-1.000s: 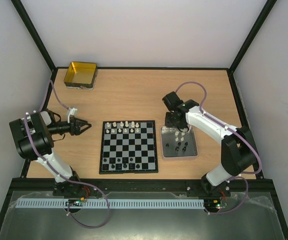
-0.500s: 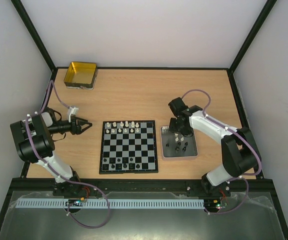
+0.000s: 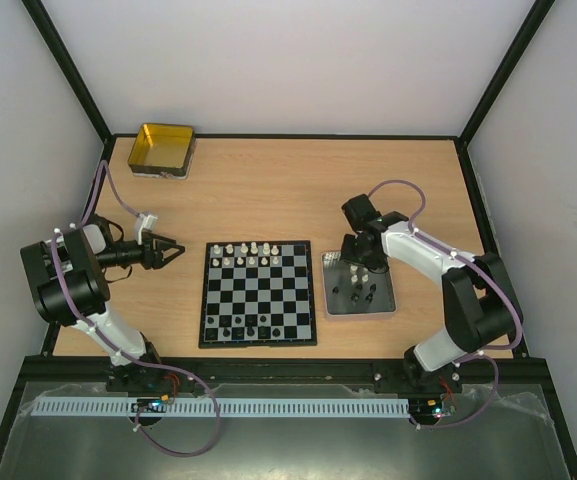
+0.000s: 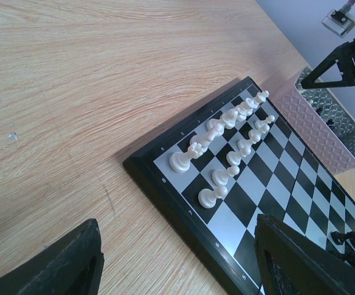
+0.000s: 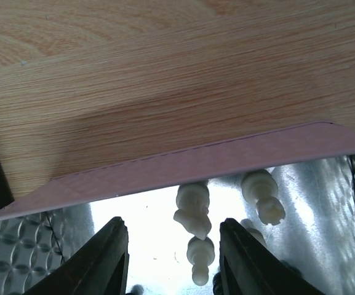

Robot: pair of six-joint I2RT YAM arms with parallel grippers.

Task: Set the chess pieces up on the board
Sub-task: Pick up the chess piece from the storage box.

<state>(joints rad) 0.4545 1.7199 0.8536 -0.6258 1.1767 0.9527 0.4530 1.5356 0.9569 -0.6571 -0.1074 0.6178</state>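
The chessboard (image 3: 259, 293) lies mid-table, with white pieces (image 3: 250, 254) along its far rows and black pieces (image 3: 240, 325) along its near row. My right gripper (image 3: 356, 268) is open over the far end of the silver tray (image 3: 388, 300), which holds loose white and black pieces (image 3: 361, 288). In the right wrist view a white knight (image 5: 192, 210) and a white pawn (image 5: 200, 258) lie between my open fingers (image 5: 106, 258), with a white rook (image 5: 262, 195) to the right. My left gripper (image 3: 173, 251) is open and empty, left of the board; its view shows the board (image 4: 269, 184) and white pieces (image 4: 223, 144).
A gold-yellow tin (image 3: 162, 150) sits at the far left corner of the table. Black frame posts run along both sides. The tray's pinkish rim (image 5: 183, 167) crosses the right wrist view.
My right gripper has moved from the tray's far left corner rightward and down into the tray's far end. The left arm has barely shifted.
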